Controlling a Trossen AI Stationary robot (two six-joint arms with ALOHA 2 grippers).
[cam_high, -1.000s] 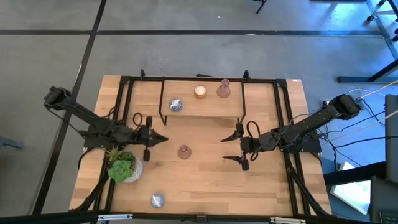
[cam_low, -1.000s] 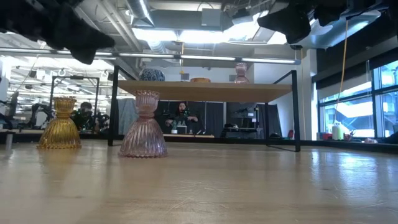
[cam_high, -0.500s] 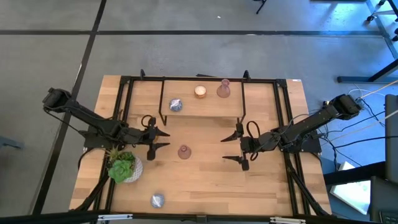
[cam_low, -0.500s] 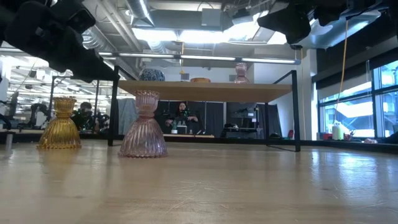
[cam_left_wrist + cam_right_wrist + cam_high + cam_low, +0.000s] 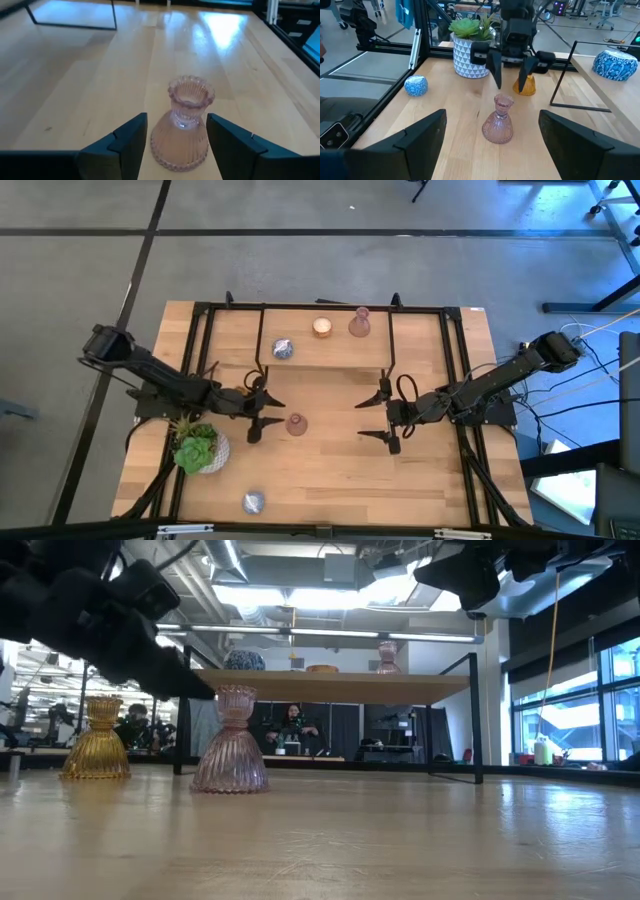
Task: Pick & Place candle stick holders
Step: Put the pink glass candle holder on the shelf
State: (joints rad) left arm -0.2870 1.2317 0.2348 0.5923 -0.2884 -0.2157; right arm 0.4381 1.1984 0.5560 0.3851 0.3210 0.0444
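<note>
Left gripper at pink holder on wooden surface.
Jaws open just left of holder, not touching; right gripper open, waiting right of centre.

pink holder: ribbed clear glass, glossy. table: pale wood planks, smooth, slight sheen. frame: black metal, matt. plant pot: white, patterned, matt.

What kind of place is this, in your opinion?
Probably a robotics lab or workshop: a wooden table in a black metal frame stands on a grey concrete floor, ceiling ducts and strip lights run overhead, and office chairs stand in the background.
</note>
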